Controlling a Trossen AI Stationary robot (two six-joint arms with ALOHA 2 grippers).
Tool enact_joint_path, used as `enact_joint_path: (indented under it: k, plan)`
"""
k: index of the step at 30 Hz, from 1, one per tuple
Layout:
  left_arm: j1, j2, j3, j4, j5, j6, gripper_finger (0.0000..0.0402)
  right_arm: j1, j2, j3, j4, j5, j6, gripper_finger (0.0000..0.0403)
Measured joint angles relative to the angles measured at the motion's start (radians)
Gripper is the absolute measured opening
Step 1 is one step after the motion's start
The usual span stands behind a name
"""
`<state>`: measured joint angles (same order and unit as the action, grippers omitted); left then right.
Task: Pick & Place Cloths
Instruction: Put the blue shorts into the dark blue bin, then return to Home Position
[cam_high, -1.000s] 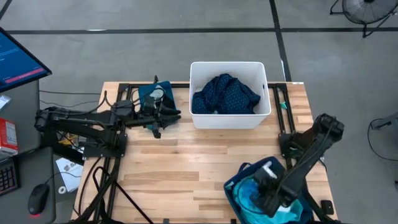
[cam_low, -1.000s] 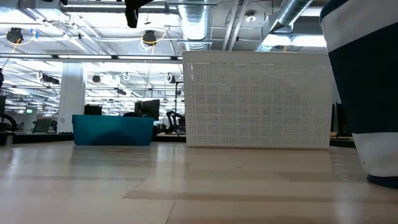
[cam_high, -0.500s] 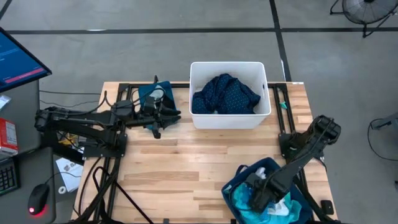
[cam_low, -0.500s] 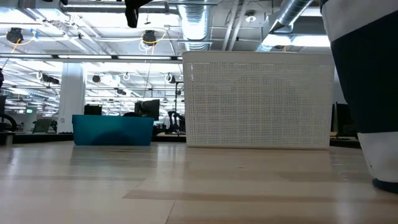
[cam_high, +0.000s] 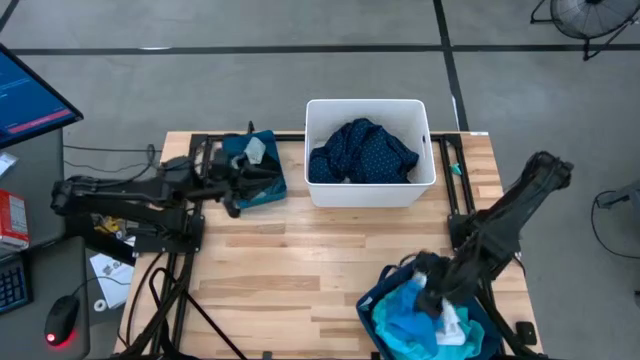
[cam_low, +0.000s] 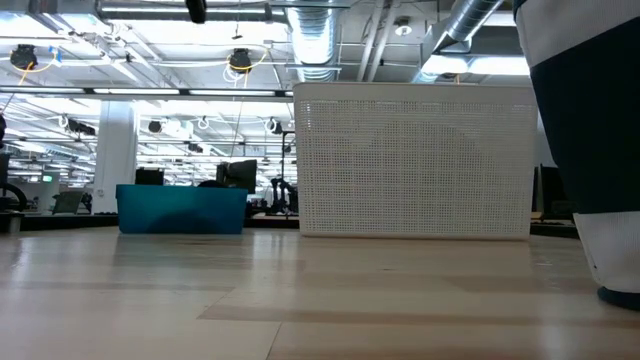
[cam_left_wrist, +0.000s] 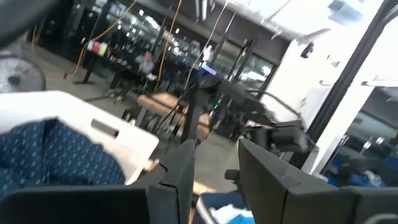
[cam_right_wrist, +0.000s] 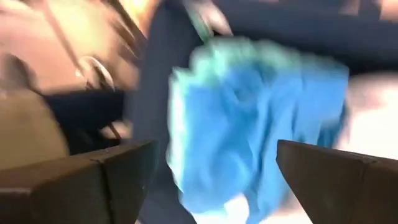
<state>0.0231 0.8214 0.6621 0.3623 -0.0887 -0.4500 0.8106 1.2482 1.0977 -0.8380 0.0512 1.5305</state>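
A navy cloth with small white dots (cam_high: 364, 150) lies heaped in the white tub (cam_high: 318, 190) at the far middle. Bright blue and turquoise cloths (cam_high: 408, 318) and a white piece (cam_high: 452, 322) lie in the navy fabric bin (cam_high: 372, 300) at the near right. My right gripper (cam_high: 430, 285) hovers over that bin, open, with the blue cloth (cam_right_wrist: 249, 124) below its fingers. A pale piece (cam_high: 256, 150) lies in the teal bin (cam_high: 262, 172) at the far left. My left gripper (cam_high: 235, 192) hangs open and empty at that bin's near side.
In the low view the teal bin (cam_low: 180, 208), the white tub (cam_low: 415, 160) and the navy bin's wall (cam_low: 590, 140) stand along the table. Bare wood lies between the bins. A desk with a monitor (cam_high: 30, 95) stands off the left edge.
My right gripper has risen over the navy bin, its arm swinging up; the blue cloths in the bin now show uncovered. My left gripper has drawn back toward the table's left edge, uncovering more of the teal bin.
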Motion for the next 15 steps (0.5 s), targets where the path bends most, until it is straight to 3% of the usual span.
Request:
enact_joint_path:
  k: [4, 7, 12, 15]
  plan:
    - [0.0, -0.1, 0.0, -0.055, 0.0, 0.02, 0.0083, 0.0, -0.142, 0.0, 0.044, 0.284, -0.148, 0.0285]
    - [0.0, -0.176, 0.0, -0.164, -0.01, 0.083, 0.0027, -0.03, -0.242, 0.002, 0.105, 0.47, -0.396, 0.0223]
    - [0.0, -0.28, 0.0, -0.394, -0.17, 0.106, 0.0003, -0.099, -0.385, 0.003, 0.183, 0.61, -0.861, 0.0039]
    - [0.0, -0.337, 0.0, -0.515, -0.249, 0.114, 0.0001, -0.148, -0.458, 0.002, 0.197, 0.627, -1.053, 0.0017]
